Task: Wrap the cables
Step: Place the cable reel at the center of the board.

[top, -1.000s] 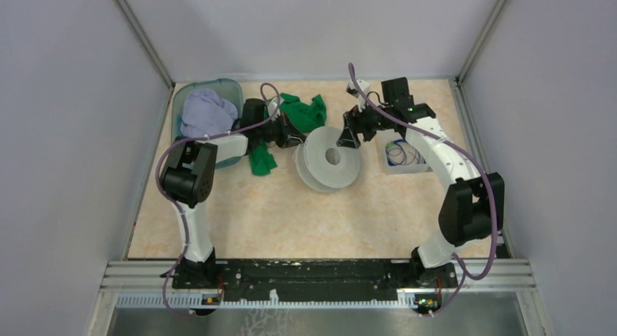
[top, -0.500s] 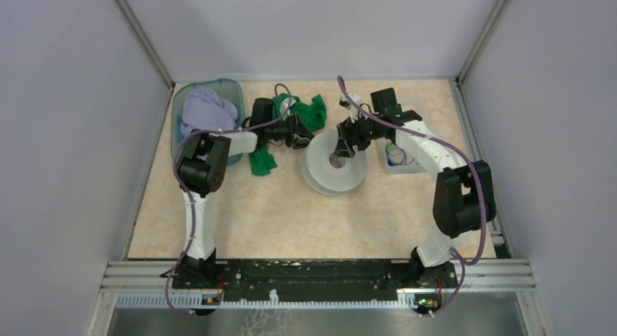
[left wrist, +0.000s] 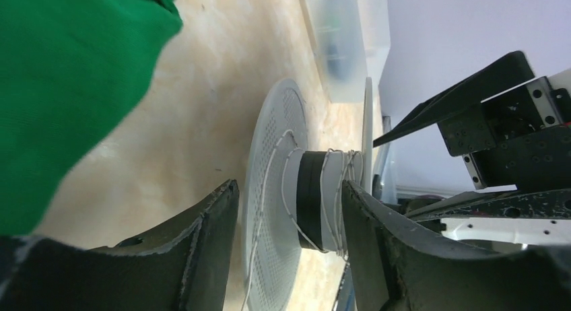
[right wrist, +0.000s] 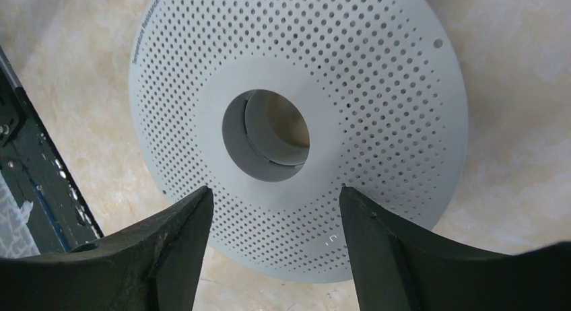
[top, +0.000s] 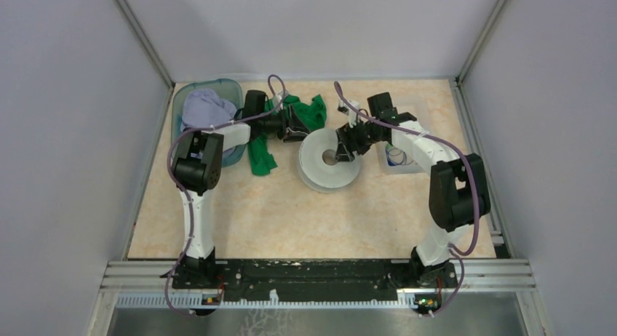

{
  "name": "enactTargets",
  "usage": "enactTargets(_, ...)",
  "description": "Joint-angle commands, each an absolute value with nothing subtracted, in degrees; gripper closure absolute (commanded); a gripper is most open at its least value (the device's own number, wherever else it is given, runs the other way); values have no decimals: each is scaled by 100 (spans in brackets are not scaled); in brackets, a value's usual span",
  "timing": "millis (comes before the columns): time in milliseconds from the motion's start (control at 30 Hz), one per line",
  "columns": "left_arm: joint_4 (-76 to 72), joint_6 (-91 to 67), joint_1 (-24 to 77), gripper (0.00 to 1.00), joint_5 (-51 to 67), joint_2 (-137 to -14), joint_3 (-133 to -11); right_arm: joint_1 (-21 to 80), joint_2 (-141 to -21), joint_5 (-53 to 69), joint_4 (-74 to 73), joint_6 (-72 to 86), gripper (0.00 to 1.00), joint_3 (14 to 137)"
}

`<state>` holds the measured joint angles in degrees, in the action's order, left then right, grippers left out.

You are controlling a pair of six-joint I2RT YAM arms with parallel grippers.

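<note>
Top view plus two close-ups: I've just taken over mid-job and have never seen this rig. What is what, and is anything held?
The top view looks down on two robot arms bolted at the table's near edge: the left arm and the right arm. Each close-up comes from a camera on one wrist, with its own dark jaws at the bottom of the picture. On the table are a pale-grey spool, a green cloth, a bin holding a lavender cloth, and a clear tray with a coiled blue cable. The left wrist view shows thin whitish wire wound on the spool's core. Both pairs of jaws stand open, the right above the spool's face, the left facing its side. Neither holds anything.
</note>
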<state>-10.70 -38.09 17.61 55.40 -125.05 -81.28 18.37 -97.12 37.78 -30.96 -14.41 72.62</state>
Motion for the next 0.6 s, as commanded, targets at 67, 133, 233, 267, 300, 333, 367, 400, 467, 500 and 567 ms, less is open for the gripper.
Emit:
enactTargets(67, -379, -2724, 1666, 34, 5445, -12615, -8628, 1919, -9831, 3810, -2987, -1489, 32, 7192)
enactTargets(133, -246, -2515, 1641, 32, 5377, -12627, -8699, 1931, -9860, 3783, -2992, -1490, 32, 7198)
enactTargets(233, -50, -2232, 1579, 30, 5315, -12647, -8849, 1942, -9866, 3746, -2980, -1494, 33, 7202)
enactTargets(267, 34, -2128, 1562, 30, 5273, -12635, -8889, 1942, -9862, 3738, -2992, -1494, 33, 7211)
enactTargets(300, 118, -2031, 1552, 30, 5225, -12606, -8914, 1942, -9854, 3736, -3003, -1499, 33, 7220)
enactTargets(333, 164, -1948, 1540, 30, 5173, -12572, -8925, 1942, -9838, 3743, -3014, -1492, 33, 7228)
enactTargets(367, 190, -1884, 1526, 30, 5148, -12536, -8929, 1942, -9823, 3748, -3022, -1494, 33, 7237)
enactTargets(400, 242, -1800, 1515, 30, 5109, -12483, -8934, 1942, -9799, 3752, -3032, -1489, 33, 7248)
enactTargets(467, 354, -1578, 1499, 30, 5047, -12329, -8910, 1942, -9740, 3755, -3053, -1489, 33, 7274)
enactTargets(500, 364, -1434, 1499, 29, 4999, -12212, -8839, 1942, -9705, 3727, -3058, -1479, 33, 7287)
enactTargets(567, 282, -1188, 1494, 29, 4933, -11914, -8543, 1934, -9620, 3658, -3067, -1468, 33, 7290)
